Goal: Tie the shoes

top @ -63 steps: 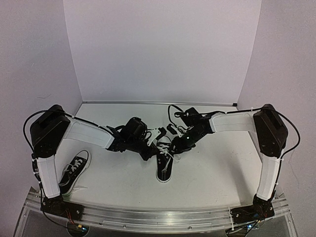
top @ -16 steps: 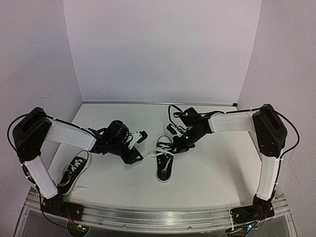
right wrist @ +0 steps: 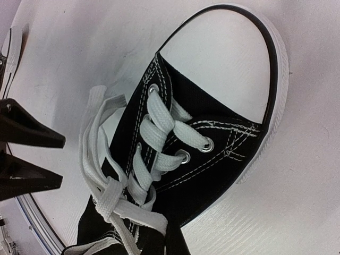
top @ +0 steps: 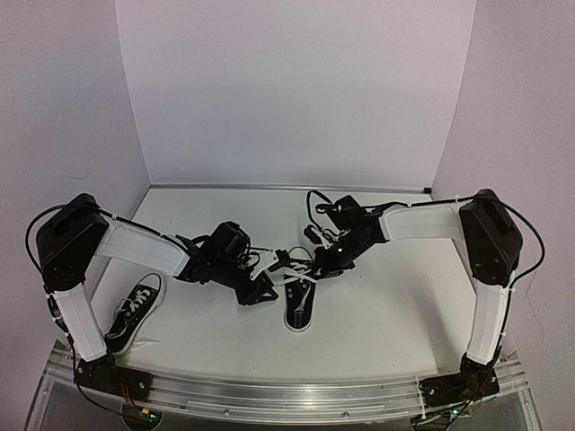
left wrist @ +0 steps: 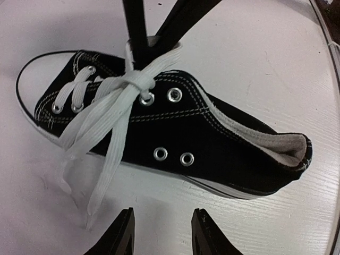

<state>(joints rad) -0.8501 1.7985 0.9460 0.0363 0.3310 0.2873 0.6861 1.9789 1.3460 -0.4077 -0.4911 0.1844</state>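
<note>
Left claw [left wrist: 162,215] part open, nothing between its fingers, low over the table [left wrist: 276,48]. Straight ahead of it and side-on, the centre shoe [left wrist: 223,143]: black canvas, white toe cap, white sole edge, flat on its sole. Toe off to this claw's left, heel opening to its right.

White laces [left wrist: 114,114] crossed once into a loose knot [left wrist: 139,81] over the upper eyelets. Two flat ends spilling down the near side of the shoe onto the table, their tips close to the left claw's left finger, apart from it.

Right claw [left wrist: 146,45] closed, fingertips pinched together on the lace at the tongue, just beyond the knot. Reaching down onto the shoe from the side opposite the left claw. Both claws near each other, the shoe between them, no contact between the two.

In the overhead view, second shoe [top: 135,312] well away from both claws, out behind the left claw beside the left arm's lower link, toe away from the near table edge. Whether laced tight or loose there, too small to tell.
</note>
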